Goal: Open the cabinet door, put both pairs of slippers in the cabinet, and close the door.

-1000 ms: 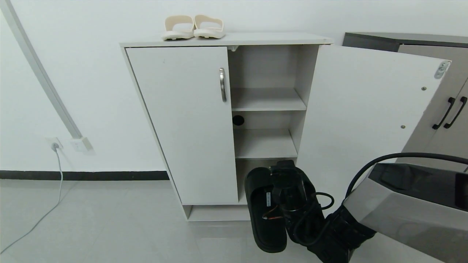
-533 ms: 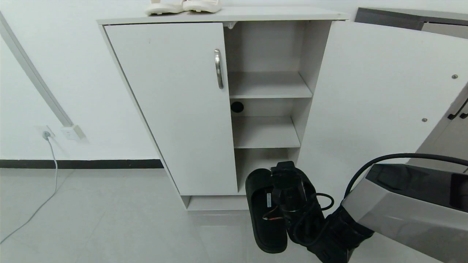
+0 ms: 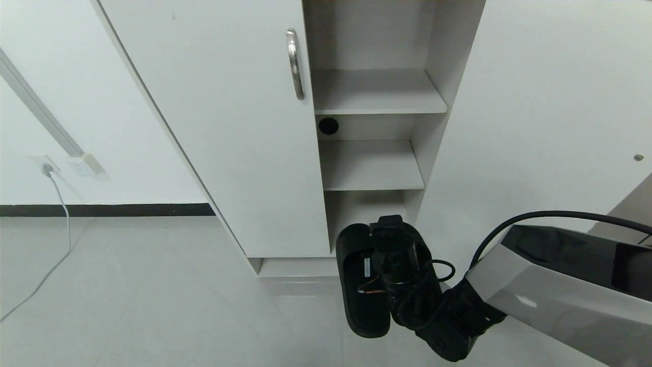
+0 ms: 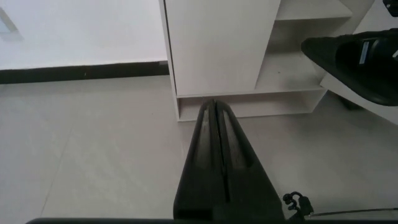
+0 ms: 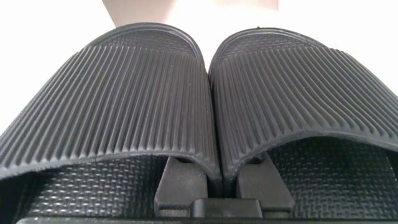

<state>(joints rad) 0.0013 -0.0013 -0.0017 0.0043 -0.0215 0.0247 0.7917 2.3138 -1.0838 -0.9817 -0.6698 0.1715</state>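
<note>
Here the right gripper [image 3: 392, 239] hangs low in front of the cabinet [image 3: 229, 127], its jaws clamped on the pair of black slippers [image 3: 362, 285]. The slippers are held side by side, inner edges pressed together, toes towards the cabinet and soles down, above the floor [image 3: 153, 295]. They sit just before the bottom compartment [image 3: 364, 209], not inside it. From the right wrist the two ribbed straps [image 5: 124, 99] arch next to each other, touching along the middle, with the fingers [image 5: 180, 186] under their near edges.

The left door [image 3: 219, 76] is shut, its metal handle [image 3: 294, 63] upright at the inner edge. The right door [image 3: 535, 127] stands swung wide to the right, baring the upper shelf [image 3: 377, 92], the middle shelf [image 3: 369, 165] and a round hole [image 3: 328, 126] in the back panel between them.

The left gripper [image 4: 216, 124] is low over the floor, aimed at the cabinet base, jaws together with nothing between them.

On the wall to the left are a socket [image 3: 46, 165] with a cable [image 3: 56, 255] trailing down to the floor, and a black skirting [image 3: 102, 209].
</note>
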